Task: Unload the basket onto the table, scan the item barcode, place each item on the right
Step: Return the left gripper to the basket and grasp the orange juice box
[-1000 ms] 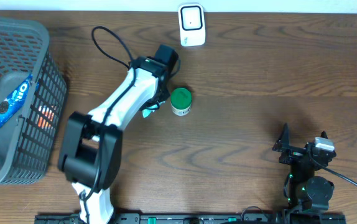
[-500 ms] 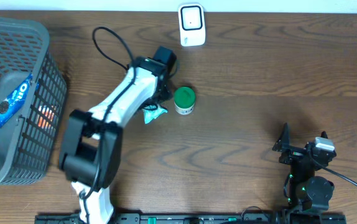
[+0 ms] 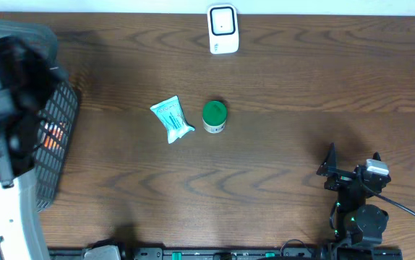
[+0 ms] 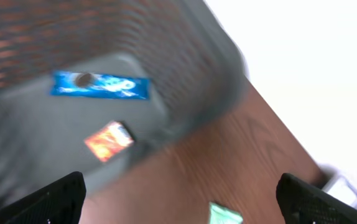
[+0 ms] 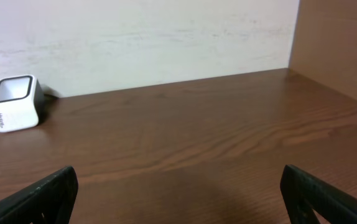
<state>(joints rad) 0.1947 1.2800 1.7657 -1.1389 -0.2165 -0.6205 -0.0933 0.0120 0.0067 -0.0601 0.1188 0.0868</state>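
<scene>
Tabletop (image 3: 287, 144) of dark wood carries a teal packet (image 3: 171, 120) lying flat near its middle. The packet is just beside a green-lidded jar (image 3: 214, 116) but not touching it, and the white scanner (image 3: 223, 29) stands well apart at the far edge. The left tool (image 4: 178, 190) hangs over the grey basket (image 3: 64, 108), jaws spread wide with nothing between them. Below it, blurred, lie a blue biscuit pack (image 4: 101, 85) and an orange packet (image 4: 109, 140). The right tool (image 5: 178, 186) sits low at the near right, jaws equally wide and empty.
</scene>
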